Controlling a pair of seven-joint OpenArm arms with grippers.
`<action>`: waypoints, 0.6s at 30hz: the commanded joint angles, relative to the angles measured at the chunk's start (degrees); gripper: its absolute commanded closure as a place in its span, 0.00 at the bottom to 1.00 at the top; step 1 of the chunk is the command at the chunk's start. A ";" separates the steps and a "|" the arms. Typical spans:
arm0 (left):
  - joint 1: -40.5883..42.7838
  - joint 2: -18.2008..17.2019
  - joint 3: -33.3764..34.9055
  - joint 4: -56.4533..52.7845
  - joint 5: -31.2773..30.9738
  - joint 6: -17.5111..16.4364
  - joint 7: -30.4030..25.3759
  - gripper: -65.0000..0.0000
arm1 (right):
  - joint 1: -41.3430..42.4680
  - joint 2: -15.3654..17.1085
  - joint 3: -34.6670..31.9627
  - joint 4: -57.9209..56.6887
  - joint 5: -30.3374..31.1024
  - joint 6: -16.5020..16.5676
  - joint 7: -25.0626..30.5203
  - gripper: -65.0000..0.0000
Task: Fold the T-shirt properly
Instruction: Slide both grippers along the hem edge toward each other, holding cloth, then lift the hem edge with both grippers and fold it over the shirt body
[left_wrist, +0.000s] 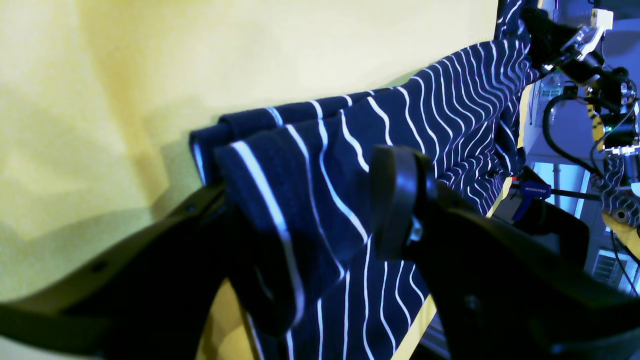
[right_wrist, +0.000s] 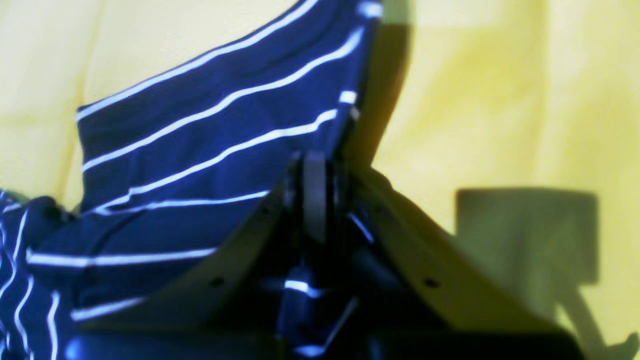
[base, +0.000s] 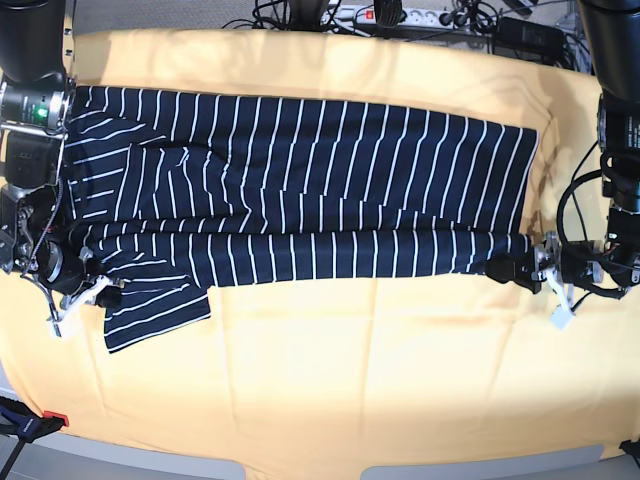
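The only writing in sight is white lettering on a blue clamp (left_wrist: 534, 190) seen in the left wrist view beyond the bench edge; it is too small to read.

The T-shirt (base: 300, 190), navy with thin white stripes, lies on the yellow cloth (base: 350, 370) that covers the bench. Its long axis runs left to right across the base view, the hem at that view's right and a sleeve (base: 155, 308) sticking out toward the near edge at its left. Its near long edge is folded over into a doubled band.

The near half of the cloth is bare, from the folded edge to the front of the bench. At the far edge, cables and a power strip (base: 385, 14) lie just beyond the cloth.

The left gripper (base: 512, 268) sits at the hem end of the folded band, its jaws wide apart with a roll of the shirt between them. The right gripper (base: 98, 293) is at the sleeve end, its jaws closed on striped fabric.
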 joint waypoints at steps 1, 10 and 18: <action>-1.01 -0.61 -0.04 0.37 1.43 -0.31 0.76 0.47 | 2.73 1.62 0.20 0.72 0.94 0.45 1.11 1.00; -1.01 -0.61 -0.04 0.37 1.43 -0.31 -1.51 0.47 | 6.43 6.16 0.20 1.22 24.39 0.45 -19.02 1.00; -1.03 -0.66 -0.04 0.39 1.43 -0.33 -3.26 0.47 | -0.98 10.75 0.24 12.37 47.98 0.45 -34.53 1.00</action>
